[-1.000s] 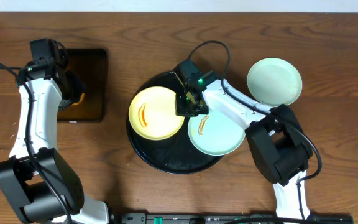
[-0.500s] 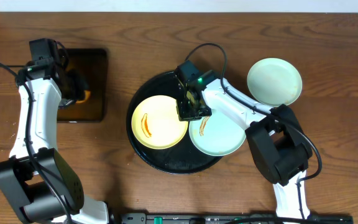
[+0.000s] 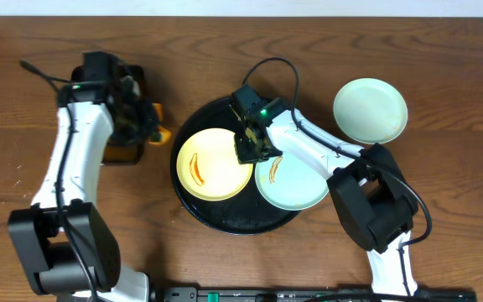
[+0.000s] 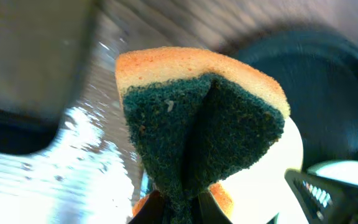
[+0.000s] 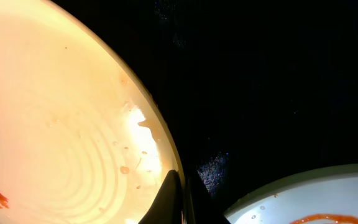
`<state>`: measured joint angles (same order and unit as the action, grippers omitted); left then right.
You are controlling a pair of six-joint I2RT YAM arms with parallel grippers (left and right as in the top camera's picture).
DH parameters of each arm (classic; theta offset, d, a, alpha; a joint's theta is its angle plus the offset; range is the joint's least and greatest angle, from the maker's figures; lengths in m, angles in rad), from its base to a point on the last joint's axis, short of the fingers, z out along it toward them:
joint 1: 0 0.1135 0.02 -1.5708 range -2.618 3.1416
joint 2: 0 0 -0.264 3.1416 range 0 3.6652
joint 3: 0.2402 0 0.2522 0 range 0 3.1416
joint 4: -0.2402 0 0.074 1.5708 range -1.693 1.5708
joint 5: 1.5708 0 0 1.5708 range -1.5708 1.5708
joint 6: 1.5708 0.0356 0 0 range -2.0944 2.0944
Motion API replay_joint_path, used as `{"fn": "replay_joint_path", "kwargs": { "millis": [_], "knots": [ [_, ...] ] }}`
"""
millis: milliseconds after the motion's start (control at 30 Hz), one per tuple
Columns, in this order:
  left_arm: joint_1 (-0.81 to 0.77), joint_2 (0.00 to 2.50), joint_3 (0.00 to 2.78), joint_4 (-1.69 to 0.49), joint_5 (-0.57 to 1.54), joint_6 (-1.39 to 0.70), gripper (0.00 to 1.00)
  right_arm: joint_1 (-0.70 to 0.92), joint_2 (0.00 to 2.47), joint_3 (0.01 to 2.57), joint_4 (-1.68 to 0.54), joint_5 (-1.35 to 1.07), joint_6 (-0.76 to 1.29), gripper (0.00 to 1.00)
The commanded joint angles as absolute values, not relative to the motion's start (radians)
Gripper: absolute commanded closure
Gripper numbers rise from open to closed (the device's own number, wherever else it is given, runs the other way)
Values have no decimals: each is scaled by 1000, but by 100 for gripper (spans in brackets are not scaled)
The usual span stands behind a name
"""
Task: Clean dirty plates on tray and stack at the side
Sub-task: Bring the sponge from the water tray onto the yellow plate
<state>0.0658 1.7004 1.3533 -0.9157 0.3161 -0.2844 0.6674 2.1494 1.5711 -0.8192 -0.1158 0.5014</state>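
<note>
Left wrist: my left gripper [image 4: 173, 208] clamped orange-and-green scouring sponge [image 4: 197, 118]. Right wrist: my right gripper [image 5: 180, 196] closed, seemingly pinching rim of pale yellow round plate [image 5: 61, 124], over black round tray [image 5: 278, 74].

Table [image 3: 451, 50]: mid-brown wood w/ darker grain streaks; round tray [image 3: 225, 216]: glossy black, tiny pale specks in the right wrist view; yellow plate [image 3: 225, 172]: pale yellow, faint concentric rings, orange-red sauce squiggle [image 3: 196, 166] on its left half; blue-white plate [image 3: 304, 189] next to it: very pale blue-white, thin orange smear [image 3: 275, 167] near the rim; third plate [image 3: 371, 110]: plain pale greenish white; sponge [image 4: 197, 118]: orange-yellow foam, dark green scourer face w/ pale flecks; left arm [image 3: 67, 172] & right arm [image 3: 313, 149]: white shells, black joints; green light [image 3: 266, 108] on the right wrist.
</note>
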Motion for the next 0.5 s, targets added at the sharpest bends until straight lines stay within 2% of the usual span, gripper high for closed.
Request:
{"fn": "replay_joint_path", "kwargs": {
  "millis": [0, 300, 467],
  "knots": [
    [1, 1712, 1338, -923, 332, -313, 92, 675, 2166, 1582, -816, -74, 519, 99],
    [-138, 1712, 1237, -857, 329, -537, 92, 675, 2166, 1582, -824, -53, 549, 99],
    [-187, 1712, 1128, -727, 354, -612, 92, 675, 2166, 1582, -825, -53, 549, 99]
  ]
}}
